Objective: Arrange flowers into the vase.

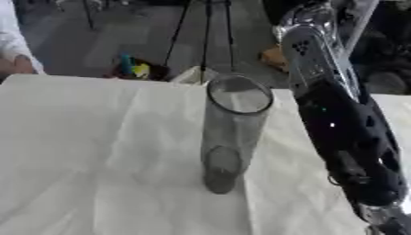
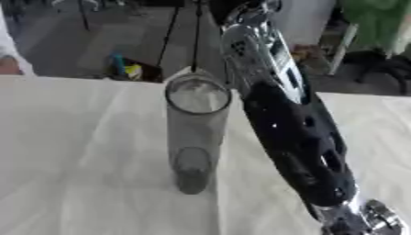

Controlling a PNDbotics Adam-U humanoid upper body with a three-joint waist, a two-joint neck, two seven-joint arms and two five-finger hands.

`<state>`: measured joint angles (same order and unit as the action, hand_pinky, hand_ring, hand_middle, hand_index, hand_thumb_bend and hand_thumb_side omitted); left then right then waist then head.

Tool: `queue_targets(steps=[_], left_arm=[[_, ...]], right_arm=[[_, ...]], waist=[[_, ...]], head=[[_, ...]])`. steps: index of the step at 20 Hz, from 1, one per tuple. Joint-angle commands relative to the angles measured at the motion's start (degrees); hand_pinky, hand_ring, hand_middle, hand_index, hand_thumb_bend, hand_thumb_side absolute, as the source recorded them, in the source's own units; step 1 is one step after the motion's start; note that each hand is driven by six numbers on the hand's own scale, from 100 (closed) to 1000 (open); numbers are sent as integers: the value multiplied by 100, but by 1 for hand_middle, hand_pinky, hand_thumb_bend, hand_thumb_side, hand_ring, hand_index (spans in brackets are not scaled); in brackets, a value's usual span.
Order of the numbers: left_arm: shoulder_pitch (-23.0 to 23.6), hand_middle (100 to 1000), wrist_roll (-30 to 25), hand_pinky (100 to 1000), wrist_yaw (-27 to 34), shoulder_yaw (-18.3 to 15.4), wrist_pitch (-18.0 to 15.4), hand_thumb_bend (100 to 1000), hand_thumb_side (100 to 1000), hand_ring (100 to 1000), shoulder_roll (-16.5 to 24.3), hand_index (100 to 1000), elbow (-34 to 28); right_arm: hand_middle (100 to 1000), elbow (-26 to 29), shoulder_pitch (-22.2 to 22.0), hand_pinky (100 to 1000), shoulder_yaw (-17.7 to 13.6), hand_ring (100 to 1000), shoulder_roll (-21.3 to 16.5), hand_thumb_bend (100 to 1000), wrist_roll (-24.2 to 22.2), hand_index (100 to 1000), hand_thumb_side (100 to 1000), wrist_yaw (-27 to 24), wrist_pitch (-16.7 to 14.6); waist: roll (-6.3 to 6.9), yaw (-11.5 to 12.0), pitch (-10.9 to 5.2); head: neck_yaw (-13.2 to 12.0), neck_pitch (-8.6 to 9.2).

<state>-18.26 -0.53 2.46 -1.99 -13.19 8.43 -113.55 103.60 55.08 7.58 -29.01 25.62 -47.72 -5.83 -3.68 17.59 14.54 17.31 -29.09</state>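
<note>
A tall, clear grey-tinted cylinder vase (image 1: 231, 133) stands upright on the white tablecloth (image 1: 96, 151), near the middle of the table. I see nothing inside it, and no flowers show in either view. My right forearm (image 2: 297, 137), black with a silver upper part, runs from the top of the view down to the lower right, just to the right of the vase. Its silver wrist (image 2: 361, 220) reaches the bottom edge, and the hand itself is cut off below the view. My left arm does not show.
The table's far edge (image 1: 120, 79) runs just behind the vase. Beyond it, on the floor, are thin dark stand legs (image 1: 205, 36), a small blue and yellow object (image 1: 132, 68) and a tan object (image 1: 273, 57). Creased cloth spreads to the left of the vase.
</note>
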Motion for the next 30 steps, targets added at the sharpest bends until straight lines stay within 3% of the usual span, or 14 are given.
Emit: queue_targets(steps=[1, 9, 18, 26, 30], left_arm=[[-58, 696, 18, 551, -26, -5, 4, 100, 1000, 696, 57, 901, -104], [-34, 696, 36, 551, -43, -17, 12, 100, 1000, 696, 99, 901, -104], [-11, 696, 67, 551, -44, -35, 17, 100, 1000, 696, 145, 901, -104], [0, 696, 79, 551, -49, -42, 28, 100, 1000, 697, 175, 900, -104], [1, 697, 81, 551, -47, -40, 28, 100, 1000, 697, 185, 900, -104]], right_arm=[[100, 212, 42, 100, 27, 100, -286, 100, -150, 120, 198, -218, 310], [100, 456, 63, 100, 44, 100, -799, 100, -568, 121, 186, -1211, 1307], [100, 592, -23, 100, 110, 100, -1251, 100, -1083, 122, 162, -1791, 2007], [100, 735, -138, 100, 178, 100, -1511, 100, -1379, 123, 151, -1868, 2192], [100, 776, -153, 100, 147, 100, -1569, 100, -1394, 123, 154, -1866, 2143]], waist=[[-65, -22, -94], [-75, -116, -134], [-74, -202, -190], [-90, -262, -220], [-95, -286, -233]], head=[[-41, 84], [-135, 59], [-399, -52], [-661, -158], [-743, -181]])
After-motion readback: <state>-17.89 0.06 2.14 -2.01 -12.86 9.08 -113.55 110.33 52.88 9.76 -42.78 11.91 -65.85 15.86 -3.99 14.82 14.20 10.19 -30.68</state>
